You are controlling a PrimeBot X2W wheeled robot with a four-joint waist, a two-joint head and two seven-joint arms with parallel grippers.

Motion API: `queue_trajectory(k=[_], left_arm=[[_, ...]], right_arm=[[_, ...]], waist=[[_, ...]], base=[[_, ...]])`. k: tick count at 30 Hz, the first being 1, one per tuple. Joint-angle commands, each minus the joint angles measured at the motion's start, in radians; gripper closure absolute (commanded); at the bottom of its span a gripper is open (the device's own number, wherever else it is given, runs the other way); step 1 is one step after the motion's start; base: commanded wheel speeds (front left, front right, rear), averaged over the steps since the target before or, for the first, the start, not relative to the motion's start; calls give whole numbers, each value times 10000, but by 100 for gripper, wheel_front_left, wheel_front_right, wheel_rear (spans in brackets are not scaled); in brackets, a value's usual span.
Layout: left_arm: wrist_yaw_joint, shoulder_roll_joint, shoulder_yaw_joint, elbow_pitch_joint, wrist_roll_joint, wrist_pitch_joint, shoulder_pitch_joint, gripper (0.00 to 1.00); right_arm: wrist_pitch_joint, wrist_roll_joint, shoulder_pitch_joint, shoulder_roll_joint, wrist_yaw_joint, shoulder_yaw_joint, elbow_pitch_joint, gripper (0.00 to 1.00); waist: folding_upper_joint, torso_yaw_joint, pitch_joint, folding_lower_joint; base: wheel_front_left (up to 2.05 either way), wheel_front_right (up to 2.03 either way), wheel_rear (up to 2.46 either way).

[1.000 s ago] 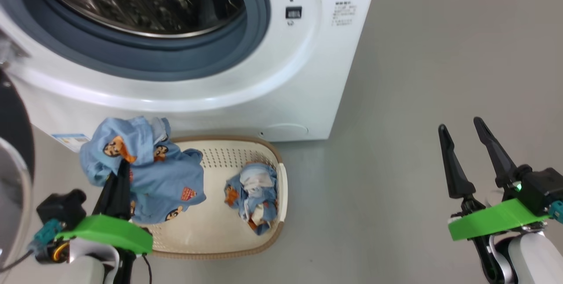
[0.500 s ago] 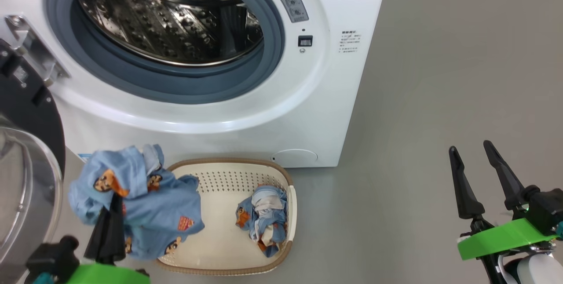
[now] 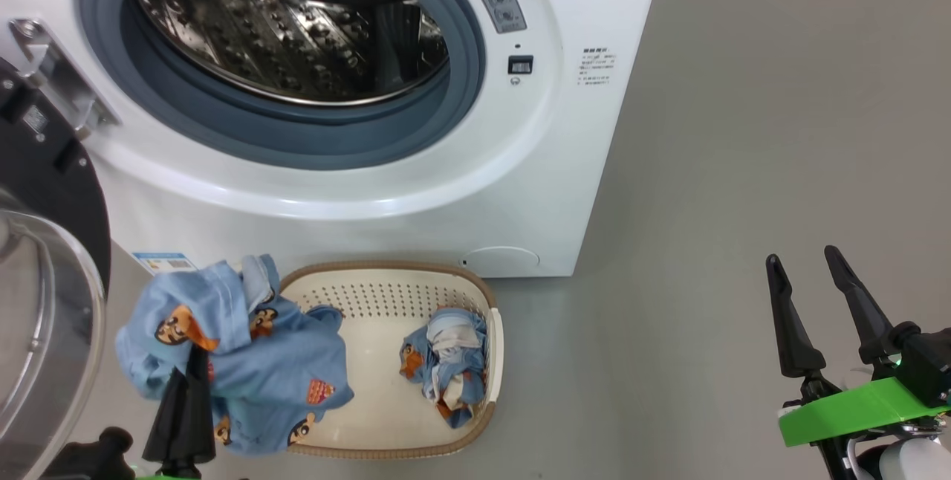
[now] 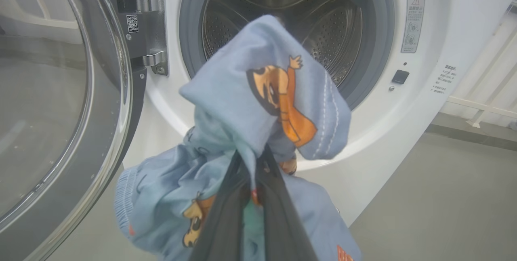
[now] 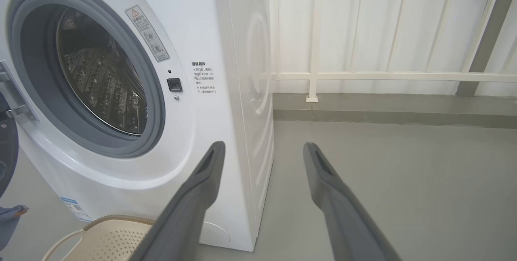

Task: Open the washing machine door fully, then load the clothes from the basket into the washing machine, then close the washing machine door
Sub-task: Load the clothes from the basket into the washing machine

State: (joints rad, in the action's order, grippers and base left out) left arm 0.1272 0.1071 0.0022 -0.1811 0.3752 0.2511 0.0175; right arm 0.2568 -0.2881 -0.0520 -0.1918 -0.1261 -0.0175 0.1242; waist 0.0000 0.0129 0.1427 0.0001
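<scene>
The white washing machine (image 3: 565,168) stands with its steel drum (image 3: 297,27) exposed. Its door (image 3: 44,302) is swung open at the left, glass bowl facing me. On the floor in front sits the cream basket (image 3: 371,294), holding one crumpled blue garment (image 3: 446,368). My left gripper (image 3: 195,361) is shut on the other blue bear-print garment (image 3: 245,361), held up over the basket's left end; in the left wrist view this garment (image 4: 266,103) hangs in front of the drum opening (image 4: 323,22). My right gripper (image 3: 804,261) stands open over bare floor at the right.
Grey floor (image 3: 743,168) spreads to the right of the machine. A white railing (image 5: 383,76) and pale wall run behind it. The door hinge (image 4: 151,26) is at the opening's left.
The head camera has tilted up, so the whole picture shifted down and more of the drum shows. The left gripper still holds the garment; the right gripper stays open.
</scene>
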Motion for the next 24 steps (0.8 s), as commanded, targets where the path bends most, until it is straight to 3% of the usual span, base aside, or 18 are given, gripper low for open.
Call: queue_trajectory(k=[1, 11, 24], left_arm=[[35, 106, 367, 295, -75, 107, 329, 100], [35, 446, 227, -145, -31, 107, 2049, 100], [35, 1210, 42, -1972, 171, 107, 6285, 100]], right_arm=[[49, 20, -126, -124, -46, -128, -275, 0], [49, 19, -711, 32, -46, -141, -393, 0], [49, 11, -1806, 235, -46, -111, -536, 0]], waist=[[0, -42, 121, -1], [0, -324, 1216, -1], [0, -719, 3090, -1]], base=[[0, 0, 0], [0, 0, 0], [0, 0, 0]])
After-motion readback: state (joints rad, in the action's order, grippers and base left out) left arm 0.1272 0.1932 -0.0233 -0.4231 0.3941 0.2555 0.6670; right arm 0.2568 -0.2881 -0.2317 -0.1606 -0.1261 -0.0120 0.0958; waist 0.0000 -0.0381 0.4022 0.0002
